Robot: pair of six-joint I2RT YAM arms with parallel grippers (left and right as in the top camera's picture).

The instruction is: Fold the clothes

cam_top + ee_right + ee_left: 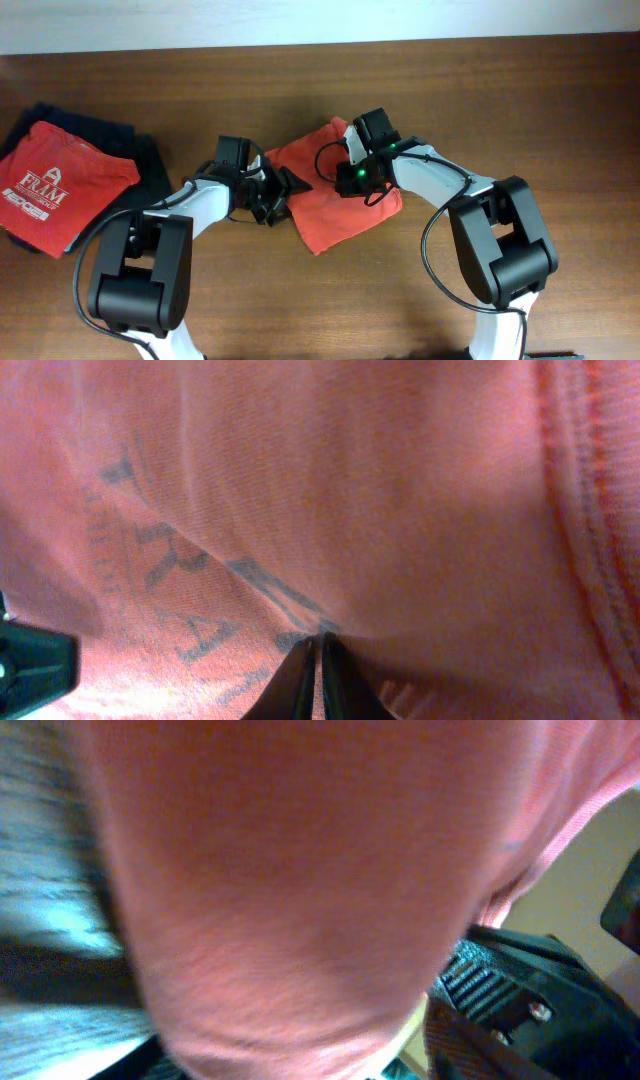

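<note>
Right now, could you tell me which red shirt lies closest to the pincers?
The grey-lettered orange-red shirt mid-table; the logo shirt lies folded at the left edge.

Orange-red T-shirt point(335, 212) — folded compact, askew, central on table point(520, 90) — grey lettering showing.

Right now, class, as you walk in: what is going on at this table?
Two robot arms are working on a folded orange-red T-shirt with grey lettering, mid-way along the brown wooden table. The right gripper is shut, pinching the fabric near the lettering. The left gripper sits at the shirt's left edge, but its grip is unclear. A folded red shirt with a white logo lies on a dark garment at the far left.
</note>
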